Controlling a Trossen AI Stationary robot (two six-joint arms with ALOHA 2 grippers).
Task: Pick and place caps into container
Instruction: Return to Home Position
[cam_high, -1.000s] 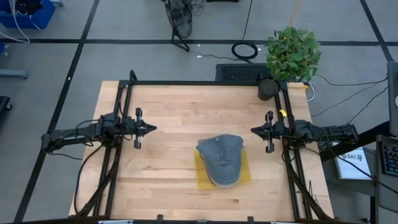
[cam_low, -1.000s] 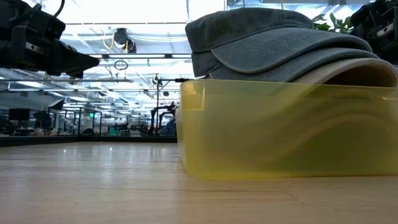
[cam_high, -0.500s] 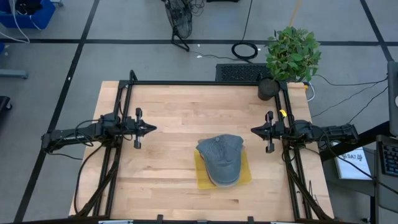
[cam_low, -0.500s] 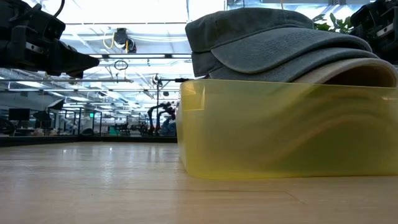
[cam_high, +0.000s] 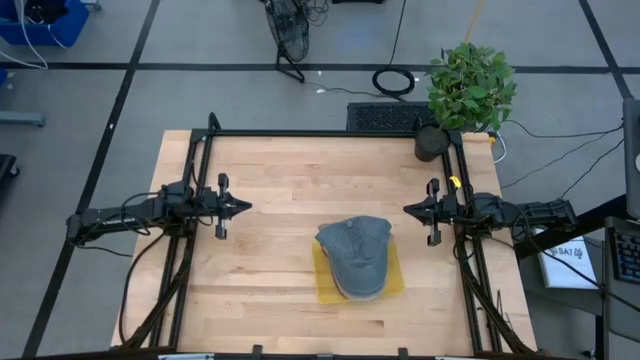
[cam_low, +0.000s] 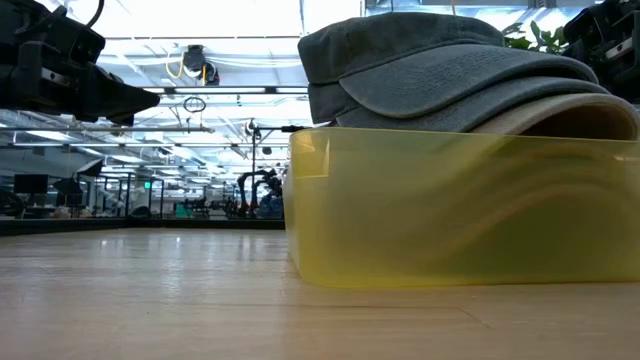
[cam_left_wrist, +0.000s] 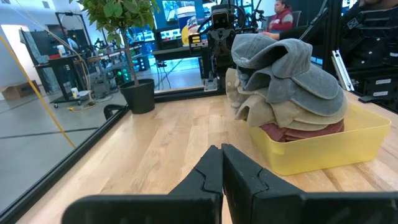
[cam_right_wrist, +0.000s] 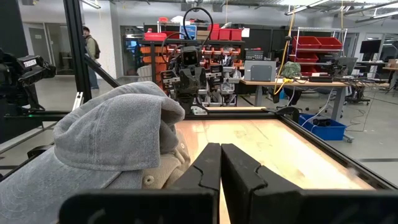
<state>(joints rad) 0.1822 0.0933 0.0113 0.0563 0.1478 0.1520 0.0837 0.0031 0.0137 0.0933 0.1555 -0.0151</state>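
A pile of caps (cam_high: 356, 258) sits in the yellow container (cam_high: 325, 285) near the table's front middle: grey-blue caps on top (cam_left_wrist: 292, 68), tan ones below (cam_left_wrist: 292, 115), a maroon one at the bottom (cam_left_wrist: 298, 132). The pile rises above the container's rim (cam_low: 450, 135). My left gripper (cam_high: 244, 207) hangs shut at the table's left side, pointing level toward the middle. My right gripper (cam_high: 409, 209) hangs shut at the right side, facing it. Neither gripper touches anything.
A potted plant (cam_high: 468, 85) in a black pot (cam_high: 431, 143) stands at the table's far right corner. A black frame (cam_high: 320, 133) runs along the far and side edges. Bare wood lies between the grippers and beyond the container.
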